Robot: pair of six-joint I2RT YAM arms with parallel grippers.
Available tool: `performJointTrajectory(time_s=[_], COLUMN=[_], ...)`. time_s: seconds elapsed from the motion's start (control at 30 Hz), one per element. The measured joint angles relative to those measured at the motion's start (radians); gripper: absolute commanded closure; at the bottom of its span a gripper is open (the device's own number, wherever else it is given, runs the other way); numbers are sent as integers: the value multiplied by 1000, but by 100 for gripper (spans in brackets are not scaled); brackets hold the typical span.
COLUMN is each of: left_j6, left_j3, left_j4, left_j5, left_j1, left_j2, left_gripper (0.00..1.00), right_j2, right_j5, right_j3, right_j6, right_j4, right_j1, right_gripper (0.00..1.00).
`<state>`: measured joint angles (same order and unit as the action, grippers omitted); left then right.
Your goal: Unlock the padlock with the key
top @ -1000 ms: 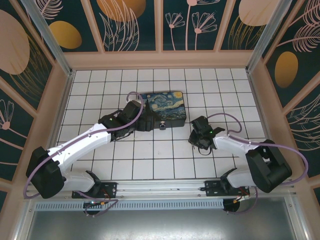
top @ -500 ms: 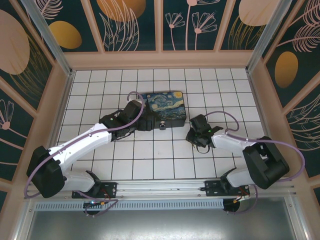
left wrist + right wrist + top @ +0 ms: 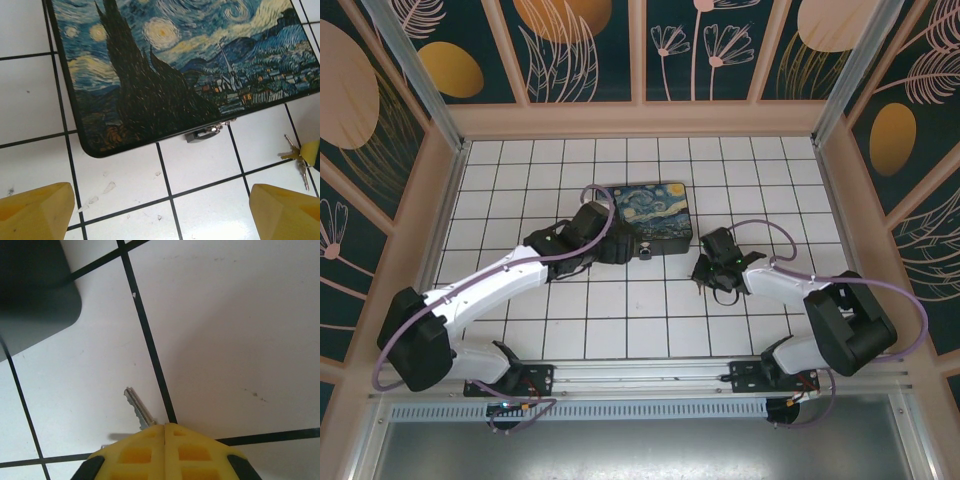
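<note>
The tiny silvery padlock [image 3: 205,132] hangs on the latch at the front edge of the black box with the starry-night lid [image 3: 165,60]; in the top view the padlock [image 3: 646,252] sits just right of my left gripper [image 3: 623,250]. My left gripper [image 3: 160,220] is open, its yellow fingers [image 3: 35,212] wide apart over bare tile, short of the padlock. My right gripper [image 3: 165,432] is shut on the key [image 3: 138,409], whose toothed blade sticks out forward and left just above the tile. From the left wrist view, the key bunch [image 3: 296,156] shows at the right edge.
The box's dark corner [image 3: 35,300] lies ahead and left of the right gripper [image 3: 704,273]. Wooden walls [image 3: 640,118] ring the white tiled floor [image 3: 620,310]. Free tiles lie in front of the box and between the two arms.
My right gripper has shifted a little left toward the box with the key. My left gripper has barely moved.
</note>
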<state>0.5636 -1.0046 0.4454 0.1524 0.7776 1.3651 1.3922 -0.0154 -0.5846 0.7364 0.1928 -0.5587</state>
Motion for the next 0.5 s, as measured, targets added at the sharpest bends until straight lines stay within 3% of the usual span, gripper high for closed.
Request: performJointTrajectory(time_s=[0.27,0.5], left_j6=[-14,60], left_j3=[-13,82], left_j4=[-23,-290], left_j5=[-67,-343], left_j1=[16,50], left_j2=[24,70], left_gripper=[14,32], right_j2=[-90,-178], right_j5=[26,98], right_j3=[0,-4], right_j6=[-73,-111], right_j4=[45,64], right_j1=[1,2], right_gripper=[100,100])
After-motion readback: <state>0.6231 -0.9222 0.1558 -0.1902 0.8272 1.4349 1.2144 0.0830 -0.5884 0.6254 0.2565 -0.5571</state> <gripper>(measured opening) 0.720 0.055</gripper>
